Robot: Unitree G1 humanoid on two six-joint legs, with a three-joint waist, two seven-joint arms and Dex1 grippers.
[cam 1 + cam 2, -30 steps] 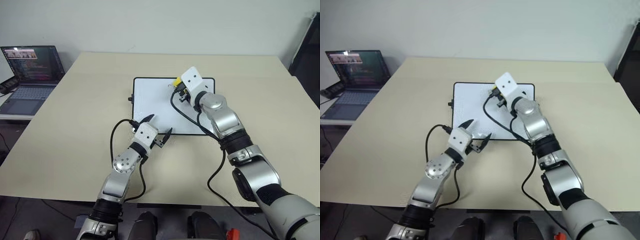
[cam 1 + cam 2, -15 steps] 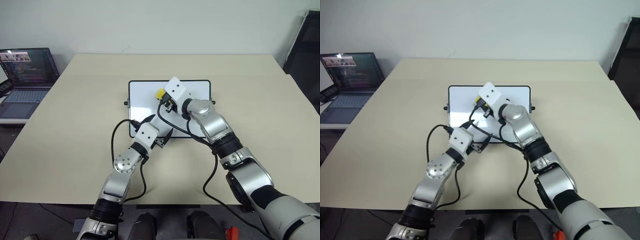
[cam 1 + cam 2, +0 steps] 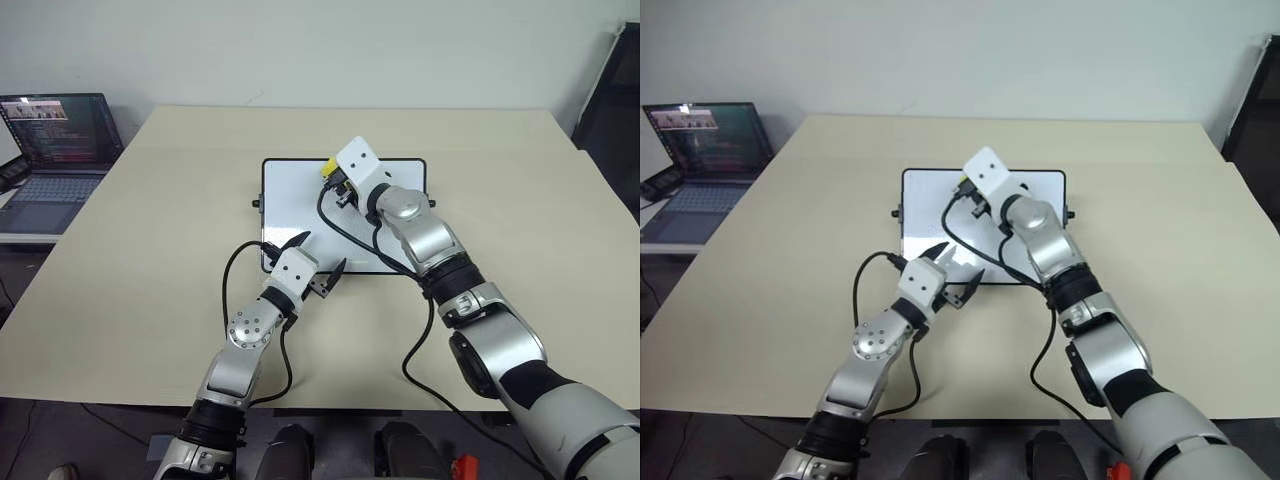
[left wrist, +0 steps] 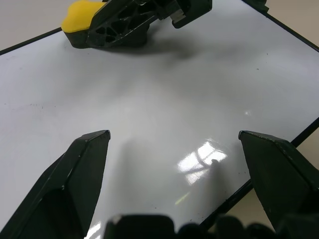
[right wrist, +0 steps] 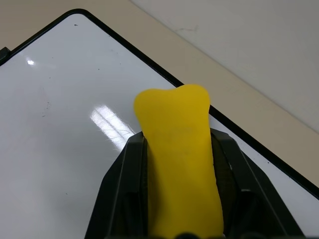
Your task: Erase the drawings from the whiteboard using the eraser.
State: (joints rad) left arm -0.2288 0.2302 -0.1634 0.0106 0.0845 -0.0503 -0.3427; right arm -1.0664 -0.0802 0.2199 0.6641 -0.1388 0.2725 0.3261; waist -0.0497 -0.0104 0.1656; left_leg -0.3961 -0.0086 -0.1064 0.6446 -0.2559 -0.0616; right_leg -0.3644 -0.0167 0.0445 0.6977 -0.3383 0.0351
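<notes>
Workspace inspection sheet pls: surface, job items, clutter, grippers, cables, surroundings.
Surface: beige rectangular table.
Job's things: glossy white black-framed whiteboard lies flat; no red marks seen on its visible face. Bright yellow eraser block is held up near the board's far edge.
Clutter: nothing seen on the table.
Grippers: right gripper shut on the eraser; left gripper open over the board's near edge, holding nothing.
Cables: black cables loop along both forearms.
Surroundings: open dark laptop on a side desk to the left, plain white wall.
</notes>
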